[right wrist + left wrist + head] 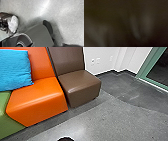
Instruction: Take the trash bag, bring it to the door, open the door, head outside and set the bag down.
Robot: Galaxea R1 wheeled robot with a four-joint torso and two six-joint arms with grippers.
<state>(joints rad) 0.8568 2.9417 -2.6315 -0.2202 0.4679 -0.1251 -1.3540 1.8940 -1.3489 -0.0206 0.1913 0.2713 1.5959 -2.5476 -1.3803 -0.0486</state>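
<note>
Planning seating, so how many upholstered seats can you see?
3 in the head view: a brown seat at the row's right end, an orange seat beside it, and a green seat cut off at the left edge. More may be hidden.

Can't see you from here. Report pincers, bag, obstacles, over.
Pincers: grips unconfirmed. Trash bag: dark and whitish, in right wrist view. Brown seat ahead, possible obstacle.

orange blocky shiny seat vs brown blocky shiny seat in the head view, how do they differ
The orange seat has a bright blue fabric cushion against its backrest; the brown seat has none. The orange seat meets a shiny green seat, while the brown seat ends the visible row, nearer the white wall. Both have smooth surfaces and backrests.
</note>
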